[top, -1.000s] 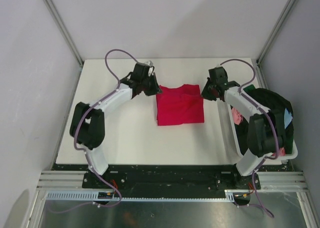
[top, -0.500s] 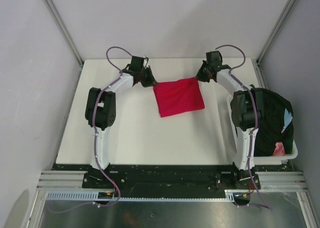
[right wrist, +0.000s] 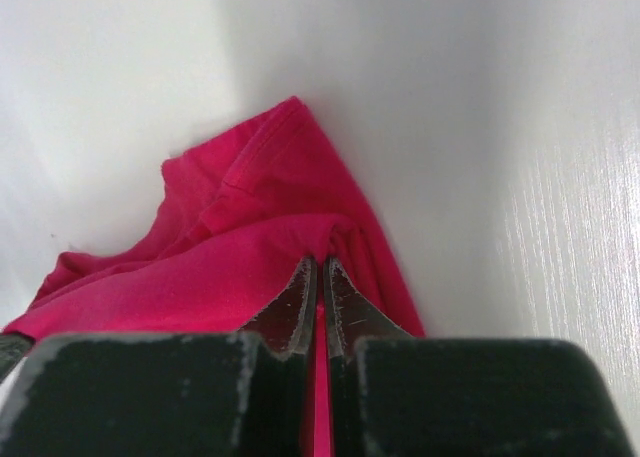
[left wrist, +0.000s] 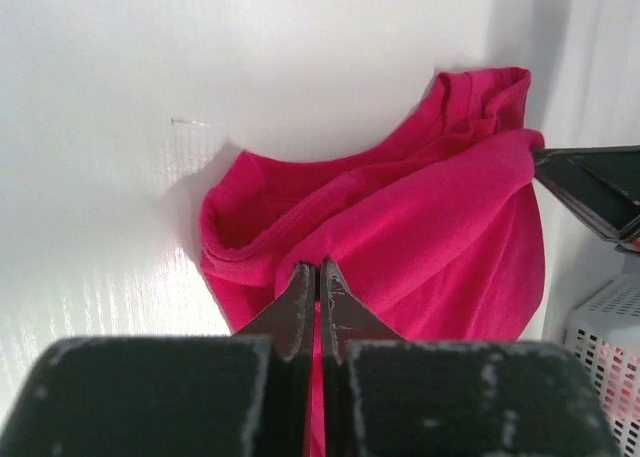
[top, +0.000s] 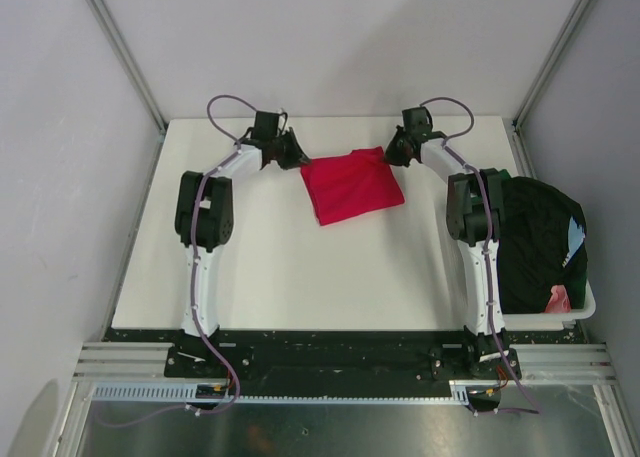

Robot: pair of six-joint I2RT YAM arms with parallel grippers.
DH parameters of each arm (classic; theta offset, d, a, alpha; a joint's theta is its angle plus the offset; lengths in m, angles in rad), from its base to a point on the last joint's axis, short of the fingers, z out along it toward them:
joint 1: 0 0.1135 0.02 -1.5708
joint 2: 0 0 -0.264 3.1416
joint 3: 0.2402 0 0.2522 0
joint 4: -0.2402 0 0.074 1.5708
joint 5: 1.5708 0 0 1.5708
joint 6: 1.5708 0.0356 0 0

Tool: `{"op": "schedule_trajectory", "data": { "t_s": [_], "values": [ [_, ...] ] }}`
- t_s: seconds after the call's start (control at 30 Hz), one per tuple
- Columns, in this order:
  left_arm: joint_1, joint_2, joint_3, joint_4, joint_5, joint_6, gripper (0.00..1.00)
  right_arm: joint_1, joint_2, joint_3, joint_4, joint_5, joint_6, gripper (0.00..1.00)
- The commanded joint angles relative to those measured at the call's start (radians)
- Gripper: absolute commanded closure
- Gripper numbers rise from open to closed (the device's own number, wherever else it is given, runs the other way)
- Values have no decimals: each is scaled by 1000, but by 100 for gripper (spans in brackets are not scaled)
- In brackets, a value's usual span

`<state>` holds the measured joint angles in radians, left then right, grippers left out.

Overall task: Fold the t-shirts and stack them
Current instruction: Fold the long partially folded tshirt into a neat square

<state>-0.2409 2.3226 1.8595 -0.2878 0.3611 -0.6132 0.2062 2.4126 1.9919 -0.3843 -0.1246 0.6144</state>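
Observation:
A bright red t-shirt [top: 350,185] lies folded toward the back of the white table, its far edge lifted and stretched between both grippers. My left gripper [top: 297,161] is shut on its far left corner; the wrist view shows red cloth [left wrist: 420,227] pinched at the left gripper's tips [left wrist: 319,267]. At the far right corner, my right gripper [top: 391,155] is shut on the shirt, the red cloth [right wrist: 230,267] bunched at the right gripper's tips [right wrist: 318,263]. More t-shirts, black [top: 535,237] on top with pink [top: 557,299] and light blue [top: 575,235] showing, fill the tub.
A white plastic tub [top: 585,302] stands at the table's right edge, beside the right arm. Its latticed wall [left wrist: 610,327] shows in the left wrist view. Grey walls and metal frame posts [top: 120,47] close in the table [top: 280,267] at the back and sides.
Both arms have stretched out toward the back of the table, carrying the red shirt's far edge with them. The shirt has slid back and now lies slightly skewed.

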Motion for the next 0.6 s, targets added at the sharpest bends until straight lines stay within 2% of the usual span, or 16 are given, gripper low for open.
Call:
{"op": "schedule_trajectory", "data": {
  "t_s": [0.0,0.2,0.3,0.37,0.5,0.57],
  "values": [
    [3,-99,-54,74,17,-19,100,-9,-31,27,48,1,20,100],
    [11,-148,-116,95,-21,-14,100,-5,-54,22,123,-5,37,98],
    [22,-143,-119,102,-29,-18,100,-8,-47,27,175,-33,40,91],
    [31,-134,-119,110,-45,-22,100,-13,-36,33,204,-61,40,81],
    [55,-104,-119,120,-69,-35,100,-22,-38,39,241,-91,32,50],
    [68,-84,-114,124,-78,-39,100,-20,-48,46,230,-90,12,41]
  ]
}}
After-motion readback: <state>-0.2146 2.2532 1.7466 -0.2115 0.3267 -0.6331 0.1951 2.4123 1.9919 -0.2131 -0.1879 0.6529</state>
